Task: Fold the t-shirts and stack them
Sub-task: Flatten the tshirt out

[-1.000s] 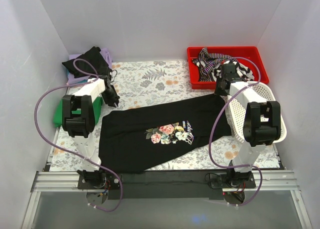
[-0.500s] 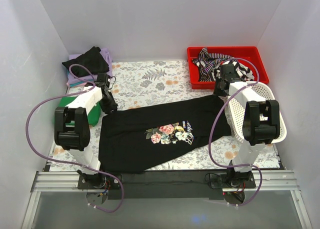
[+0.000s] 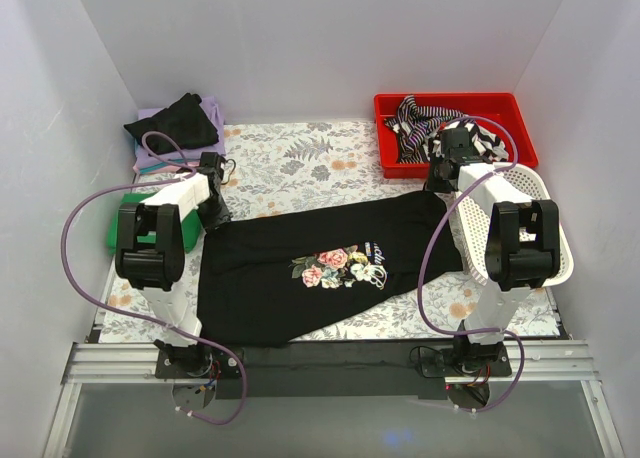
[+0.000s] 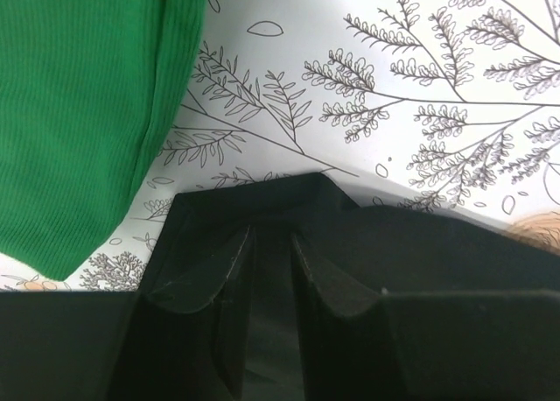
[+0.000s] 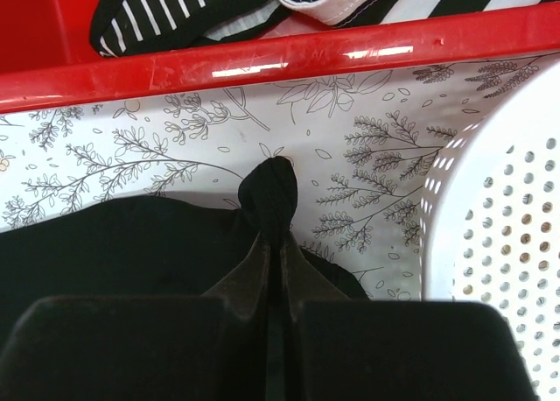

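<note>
A black t-shirt with a floral chest print [image 3: 340, 266] lies spread flat across the patterned table covering. My left gripper [image 3: 214, 214] sits low over its back left corner [image 4: 262, 200]. In the left wrist view the left gripper [image 4: 269, 236] has its jaws a narrow gap apart, with black cloth lying flat beneath. My right gripper [image 3: 440, 183] is shut on the shirt's back right corner. A bunched tip of black cloth [image 5: 275, 186] pokes out past the right gripper [image 5: 280, 236]. A folded green shirt [image 4: 79, 112] lies just left of the left gripper.
At the back left, a black shirt [image 3: 175, 120] lies on lilac ones [image 3: 215, 108]. A red bin [image 3: 385, 103] at the back right holds a striped shirt [image 3: 420, 118]. A white mesh basket [image 3: 520, 193] stands beneath the right arm, close to the right gripper [image 5: 499, 243].
My left gripper has come down and nearer onto the shirt's back left corner, and its jaws have parted slightly. The right arm and the shirt have stayed put.
</note>
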`<state>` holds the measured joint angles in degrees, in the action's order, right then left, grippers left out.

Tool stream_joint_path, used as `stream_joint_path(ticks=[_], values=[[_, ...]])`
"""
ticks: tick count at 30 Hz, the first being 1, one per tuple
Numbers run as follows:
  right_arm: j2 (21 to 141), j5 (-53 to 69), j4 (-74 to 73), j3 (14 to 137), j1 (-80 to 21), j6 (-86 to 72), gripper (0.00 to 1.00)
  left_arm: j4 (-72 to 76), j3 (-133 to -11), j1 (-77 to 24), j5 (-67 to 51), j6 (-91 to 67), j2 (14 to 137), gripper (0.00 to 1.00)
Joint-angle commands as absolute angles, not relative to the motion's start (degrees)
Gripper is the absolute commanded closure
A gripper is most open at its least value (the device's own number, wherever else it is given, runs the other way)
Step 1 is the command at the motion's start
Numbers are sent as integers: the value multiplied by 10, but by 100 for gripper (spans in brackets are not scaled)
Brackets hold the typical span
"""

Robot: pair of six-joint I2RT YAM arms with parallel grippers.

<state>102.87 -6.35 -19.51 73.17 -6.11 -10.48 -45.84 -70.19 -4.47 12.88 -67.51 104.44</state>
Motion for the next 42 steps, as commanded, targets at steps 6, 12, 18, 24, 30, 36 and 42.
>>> stream_joint_path(ticks=[6,12,18,24,30,36,42], values=[[1041,-51,-191,735,-61,-102,99,-424,-694,-45,113,-663,1075,88],[1043,-50,-191,731,-61,-99,99,-411,-701,-46,107,-662,1048,100],[1051,-69,-191,732,-60,-99,99,-426,-772,-45,187,-652,977,100],[1065,-84,-199,742,-60,-102,99,-446,-798,-44,260,-661,947,100],[1069,-74,-201,749,-60,-102,99,-467,-803,-43,265,-650,1011,74],[1061,-64,-206,749,-61,-100,99,-486,-823,-44,325,-686,1068,72],[998,-65,-210,735,-60,-100,98,-456,-816,-44,241,-659,1008,73]])
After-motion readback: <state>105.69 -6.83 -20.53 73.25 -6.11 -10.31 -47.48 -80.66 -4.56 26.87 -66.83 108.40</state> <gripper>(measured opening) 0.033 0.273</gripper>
